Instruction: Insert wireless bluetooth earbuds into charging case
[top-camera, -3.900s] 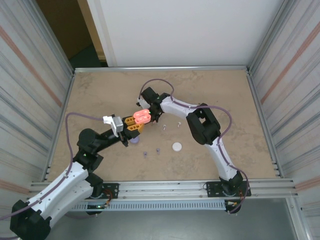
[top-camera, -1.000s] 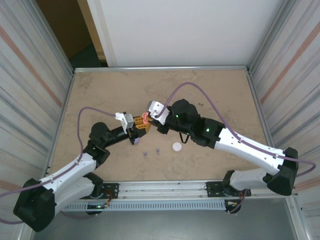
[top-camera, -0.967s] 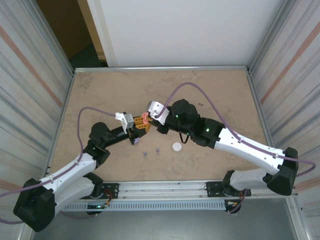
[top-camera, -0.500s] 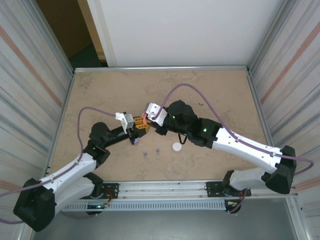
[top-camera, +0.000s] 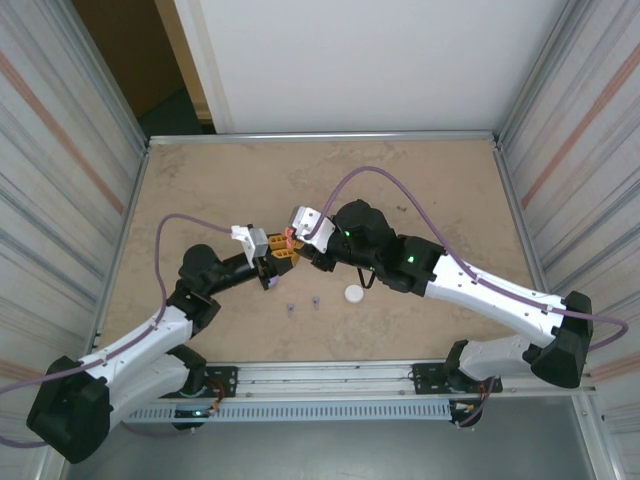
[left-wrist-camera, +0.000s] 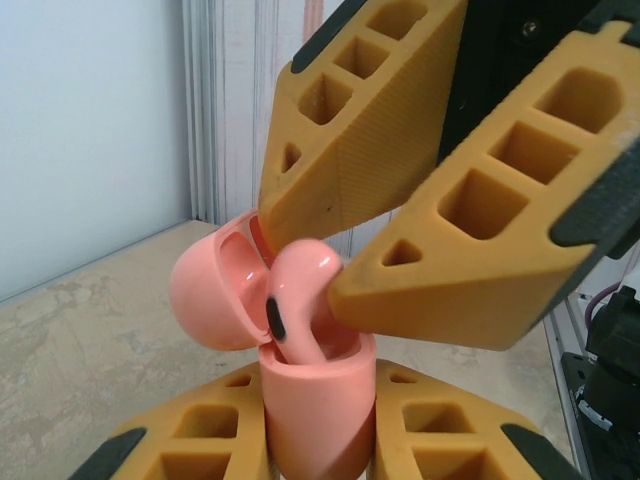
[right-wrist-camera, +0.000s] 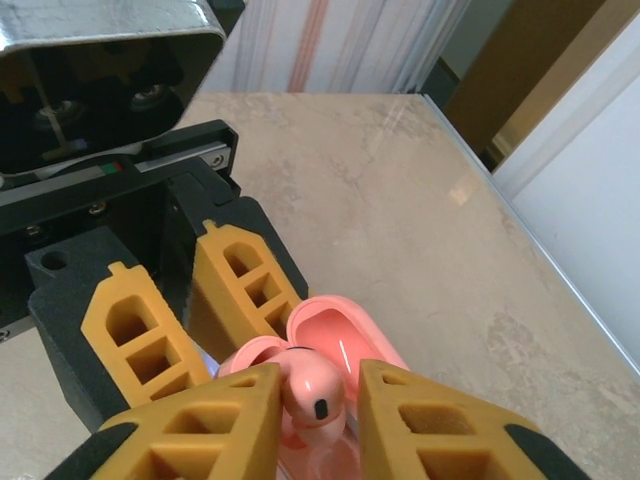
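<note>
The right gripper flanks the pink earbud, whether pinching I cannot tell, its stem partly in the case clamped by the left gripper just beneath; an early release could leave it tilted or toppling out.

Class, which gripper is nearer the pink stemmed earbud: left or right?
Right. The right gripper has a finger on each side of the pink stemmed earbud, whose stem sits in the open pink charging case. The left gripper clamps that case just below it.

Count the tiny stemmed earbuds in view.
3. One pink earbud stem-down in the open pink charging case; left purple earbud and right purple earbud on the beige table. Others may be hidden.
</note>
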